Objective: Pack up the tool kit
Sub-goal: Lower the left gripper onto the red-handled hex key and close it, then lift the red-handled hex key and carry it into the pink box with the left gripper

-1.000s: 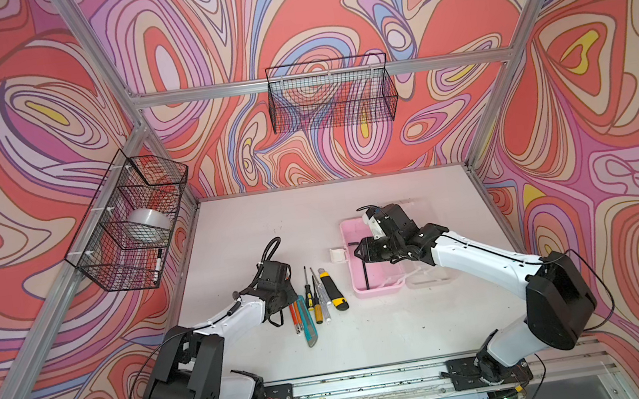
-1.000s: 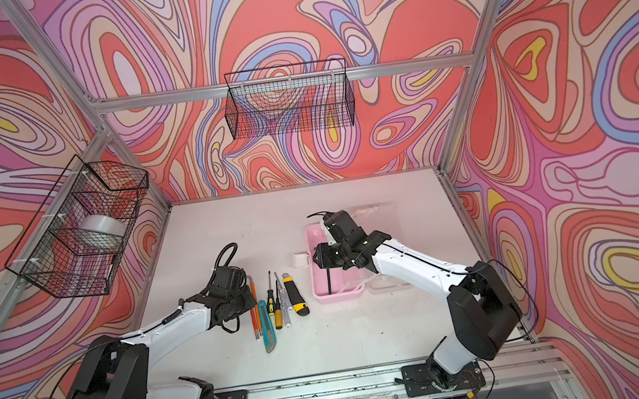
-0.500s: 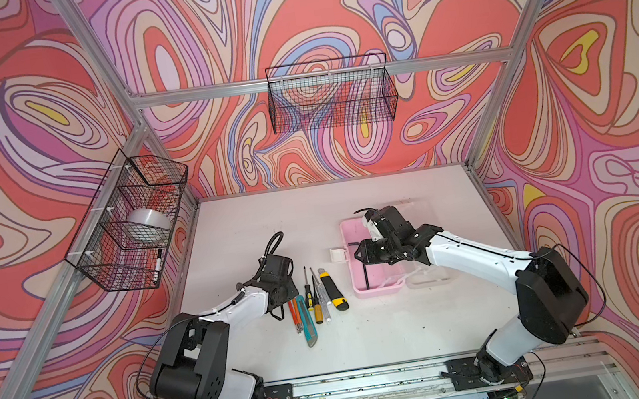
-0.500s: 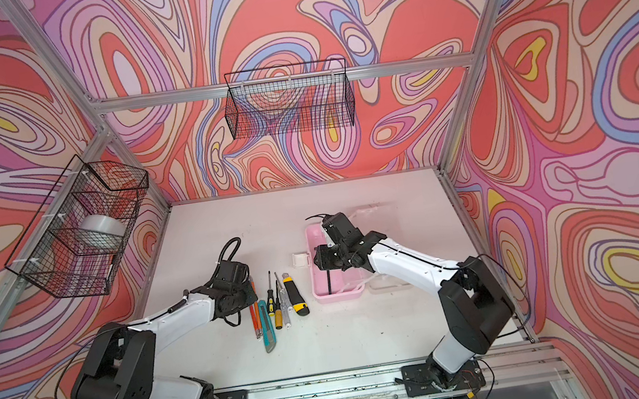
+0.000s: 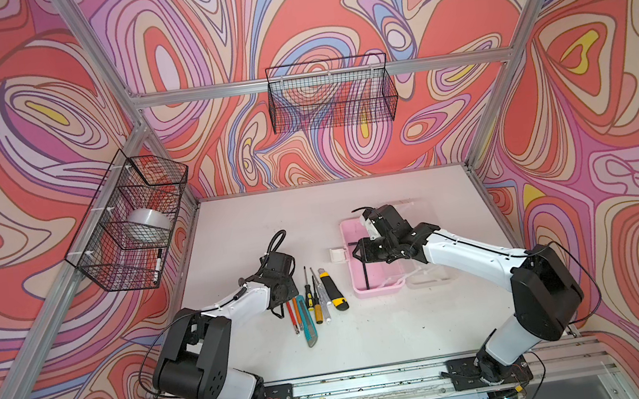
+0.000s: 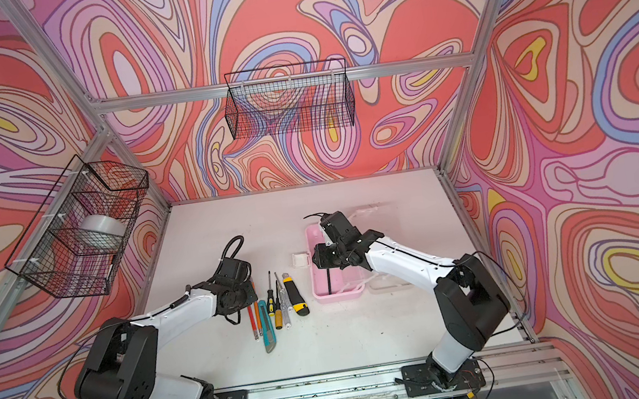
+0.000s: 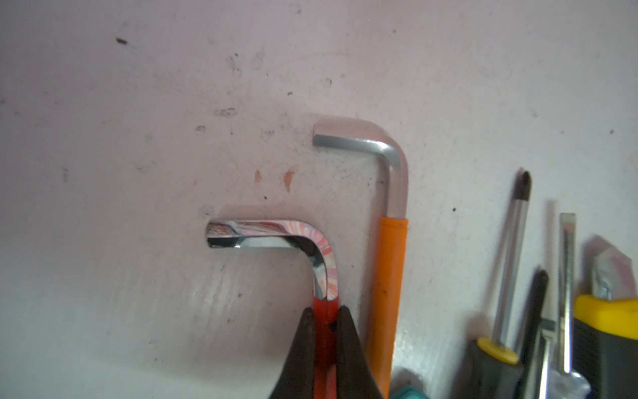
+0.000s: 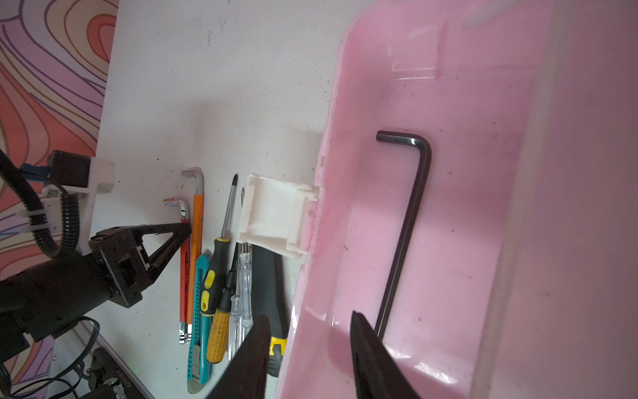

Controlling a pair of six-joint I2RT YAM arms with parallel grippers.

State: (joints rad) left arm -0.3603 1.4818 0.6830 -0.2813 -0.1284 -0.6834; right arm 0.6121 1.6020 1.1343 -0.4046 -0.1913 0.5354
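On the left wall hung a wire basket point(image 5: 107, 253) w/ a tape roll point(image 5: 147, 225) in it. Below it, on the white desk point(image 5: 254, 226), the left tool point(image 7: 326, 321) was closed on the red hex key point(image 7: 266, 236). Its fingers point(image 7: 300, 352) pinched the red sleeve just below the bend, and the chrome short leg lay flat on the desk. Just right of it lay the orange hex key point(image 7: 388, 276), parallel, bend pointing the same way, not gripped.

Next in the row came the teal knife point(image 5: 308, 323), then four small screwdrivers point(image 5: 317, 307) packed side by side (black/yellow handle, yellow handle, two clear handles), then the yellow-black knife point(image 5: 333, 289). All lay loose on the desk, outside the case.

A white latch point(image 5: 337, 254) stuck out from the left wall of the pink case point(image 5: 376, 290), which sat open nr the desk's middle, right of the tool row. Inside lay one black hex key point(image 8: 411, 224), along the case's length. On the back wall above hung a 2nd wire basket point(image 5: 331, 94).

The right tool point(image 8: 309, 317) hovered over the case's left wall nr the latch, jaws apart, gripping nothing. One finger was above the yellow-black knife, the other above the case floor. The translucent lid point(image 5: 429, 278) lay folded open on the desk along the case's right side, partly under the right arm.
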